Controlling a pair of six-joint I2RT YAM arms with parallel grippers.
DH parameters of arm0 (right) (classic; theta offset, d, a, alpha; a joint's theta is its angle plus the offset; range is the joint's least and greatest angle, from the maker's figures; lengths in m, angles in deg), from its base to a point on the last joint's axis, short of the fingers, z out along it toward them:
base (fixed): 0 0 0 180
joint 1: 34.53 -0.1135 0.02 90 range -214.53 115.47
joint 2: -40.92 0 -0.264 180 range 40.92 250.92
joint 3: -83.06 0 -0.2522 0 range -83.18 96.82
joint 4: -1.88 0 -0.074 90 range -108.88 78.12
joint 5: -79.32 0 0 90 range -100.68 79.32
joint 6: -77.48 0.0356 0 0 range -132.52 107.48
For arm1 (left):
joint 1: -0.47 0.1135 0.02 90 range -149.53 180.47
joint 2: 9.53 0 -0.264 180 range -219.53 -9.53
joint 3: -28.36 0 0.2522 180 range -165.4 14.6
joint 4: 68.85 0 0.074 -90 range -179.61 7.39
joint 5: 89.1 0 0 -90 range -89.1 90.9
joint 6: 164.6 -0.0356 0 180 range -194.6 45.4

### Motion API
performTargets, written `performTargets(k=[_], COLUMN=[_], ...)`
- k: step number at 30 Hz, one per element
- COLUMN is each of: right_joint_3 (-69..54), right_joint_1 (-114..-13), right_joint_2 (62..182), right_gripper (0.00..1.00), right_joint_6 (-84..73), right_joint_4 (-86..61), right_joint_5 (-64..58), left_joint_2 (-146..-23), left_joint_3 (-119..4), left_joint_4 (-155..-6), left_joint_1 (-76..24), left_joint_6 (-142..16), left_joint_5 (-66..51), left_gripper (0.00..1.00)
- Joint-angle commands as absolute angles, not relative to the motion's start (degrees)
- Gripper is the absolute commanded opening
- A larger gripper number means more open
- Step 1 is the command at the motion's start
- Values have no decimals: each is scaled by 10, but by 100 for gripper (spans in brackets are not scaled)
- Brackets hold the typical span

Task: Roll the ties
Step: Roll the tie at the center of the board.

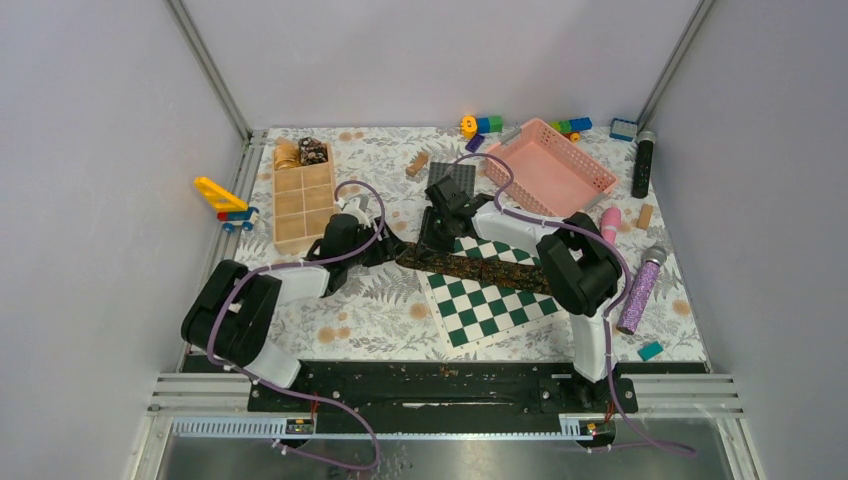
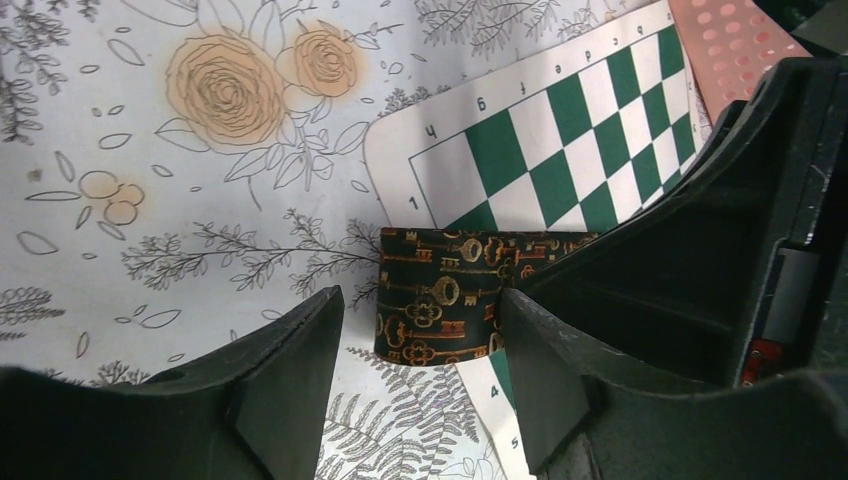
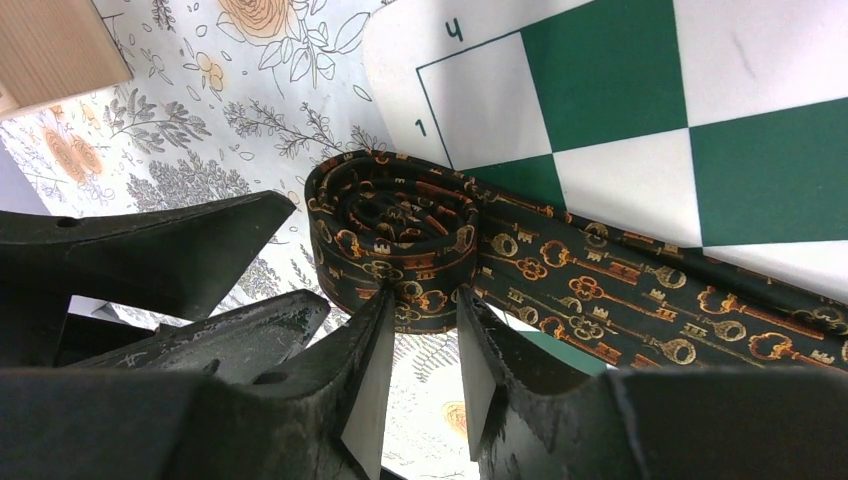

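On the floral table cover (image 1: 380,312), at the left edge of the green-and-white chessboard mat (image 1: 490,312), the dark cloth necktie with golden keys (image 1: 480,268) ends in a small coil (image 3: 395,225). Its tail runs right across the mat. The right gripper (image 3: 422,295) leaves a narrow gap with the coil's rim between its tips; whether it squeezes, I cannot tell. The left gripper (image 2: 420,296) stands spread wide at the coil's left.

Overhead wide; wrist views close, sharing tie (image 2: 438,297).
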State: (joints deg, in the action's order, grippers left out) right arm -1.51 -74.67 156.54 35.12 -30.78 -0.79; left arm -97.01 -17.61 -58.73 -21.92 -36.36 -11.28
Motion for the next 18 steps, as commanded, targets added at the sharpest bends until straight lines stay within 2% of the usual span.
performTargets(k=[1, 18], right_joint_3=[-20, -33], right_joint_1=[-753, -752], right_joint_2=[1573, 1570], right_gripper=[36, 35], right_joint_6=[359, 361], right_joint_4=[-319, -319], right_joint_5=[-28, -29], left_joint_2=[-980, -1022], left_joint_3=[-167, -157], left_joint_4=[-518, -459], left_joint_1=[-216, -218], left_joint_6=[-362, -331], left_joint_5=[-151, -181], left_gripper=[60, 59])
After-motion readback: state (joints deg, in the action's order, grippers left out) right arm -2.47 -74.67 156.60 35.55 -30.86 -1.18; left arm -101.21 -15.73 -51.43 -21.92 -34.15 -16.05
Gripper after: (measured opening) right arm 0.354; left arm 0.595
